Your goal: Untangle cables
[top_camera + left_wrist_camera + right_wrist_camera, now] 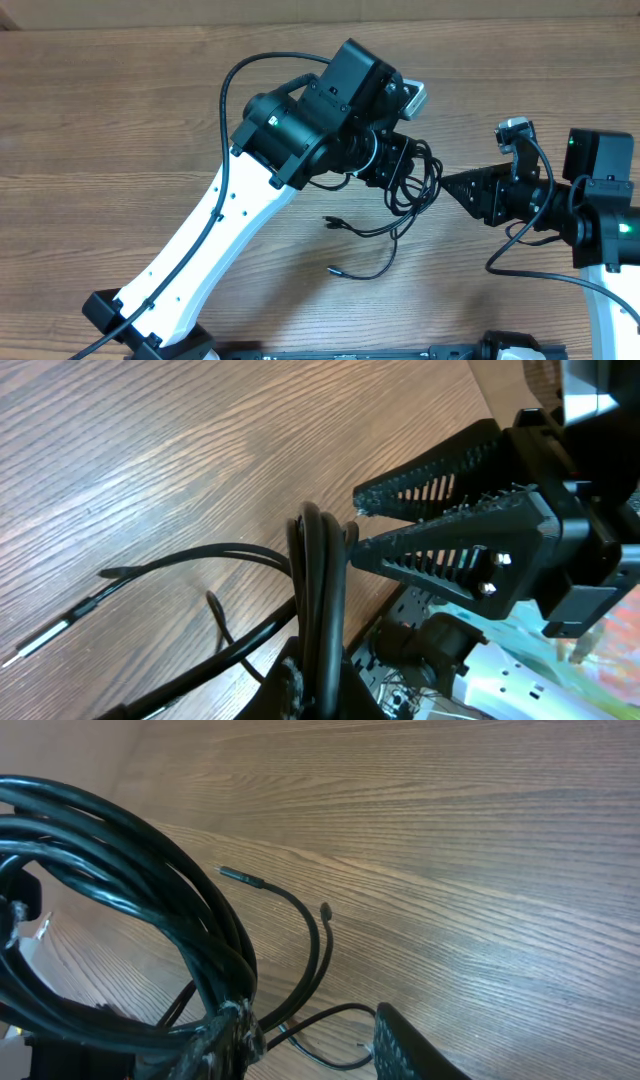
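Untangling job at the grip: the left pincer (398,172), pressed together, pinches the cables (418,185) in a bunched loop, apparently held clear of the wooden surface (120,120). Loose strands (375,230) trail down from beneath that pincer and hang above the wood, their plug ends pointing away from it. Just to the right, the right pincer (356,526) aims tip-first at the bundle. Its jaws are partly spread, and its tips sit just beside the loop, which stands crosswise to them. Whether a strand sits between those tips is hard to make out. The right arm looks the nearer to pick out a strand.
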`<state>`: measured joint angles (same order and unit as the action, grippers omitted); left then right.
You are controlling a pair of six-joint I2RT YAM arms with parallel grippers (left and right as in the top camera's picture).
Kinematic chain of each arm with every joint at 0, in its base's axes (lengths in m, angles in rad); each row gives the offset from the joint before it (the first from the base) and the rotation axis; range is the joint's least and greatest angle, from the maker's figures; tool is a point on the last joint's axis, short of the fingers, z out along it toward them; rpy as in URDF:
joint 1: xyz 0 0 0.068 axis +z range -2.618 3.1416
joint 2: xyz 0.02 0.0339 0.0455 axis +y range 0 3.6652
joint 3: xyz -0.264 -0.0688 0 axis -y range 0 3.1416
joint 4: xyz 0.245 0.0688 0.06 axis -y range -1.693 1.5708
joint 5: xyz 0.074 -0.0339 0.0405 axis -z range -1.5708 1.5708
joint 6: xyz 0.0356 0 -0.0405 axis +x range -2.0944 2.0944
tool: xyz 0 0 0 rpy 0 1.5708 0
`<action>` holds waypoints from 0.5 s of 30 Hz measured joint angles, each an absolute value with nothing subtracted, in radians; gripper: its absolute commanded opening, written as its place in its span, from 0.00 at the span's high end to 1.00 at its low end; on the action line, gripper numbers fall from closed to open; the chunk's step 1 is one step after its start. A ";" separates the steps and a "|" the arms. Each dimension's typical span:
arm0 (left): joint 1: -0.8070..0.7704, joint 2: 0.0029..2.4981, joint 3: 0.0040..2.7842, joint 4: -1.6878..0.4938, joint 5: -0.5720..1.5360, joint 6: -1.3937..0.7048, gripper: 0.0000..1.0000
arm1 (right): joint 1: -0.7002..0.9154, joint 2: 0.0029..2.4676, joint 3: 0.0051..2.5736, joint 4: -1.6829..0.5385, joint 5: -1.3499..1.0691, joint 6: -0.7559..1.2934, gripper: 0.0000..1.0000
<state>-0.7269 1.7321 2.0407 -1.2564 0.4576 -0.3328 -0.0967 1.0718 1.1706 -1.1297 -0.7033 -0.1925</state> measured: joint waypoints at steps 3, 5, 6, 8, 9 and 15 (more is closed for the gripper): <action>-0.727 1.732 2.041 -1.256 0.464 -0.333 0.96 | -0.097 1.072 1.171 -1.129 -0.703 -0.197 0.62; -0.727 1.732 2.041 -1.255 0.475 -0.332 0.96 | -0.097 1.072 1.171 -1.127 -0.703 -0.200 0.63; -0.727 1.732 2.041 -1.250 0.482 -0.332 0.96 | -0.097 1.072 1.171 -1.127 -0.704 -0.200 0.63; -0.727 1.732 2.041 -1.245 0.487 -0.331 0.96 | -0.097 1.072 1.171 -1.127 -0.709 -0.200 0.63; -0.727 1.732 2.041 -1.240 0.487 -0.330 0.96 | -0.097 1.072 1.171 -1.127 -0.717 -0.200 0.63; -0.735 1.732 2.041 -1.222 0.518 -0.326 0.96 | -0.097 1.072 1.171 -1.114 -0.734 -0.204 0.63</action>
<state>-0.7345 1.7321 2.0407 -1.2224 0.5182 -0.3256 -0.0967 1.0718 1.1706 -1.1145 -0.7338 -0.2035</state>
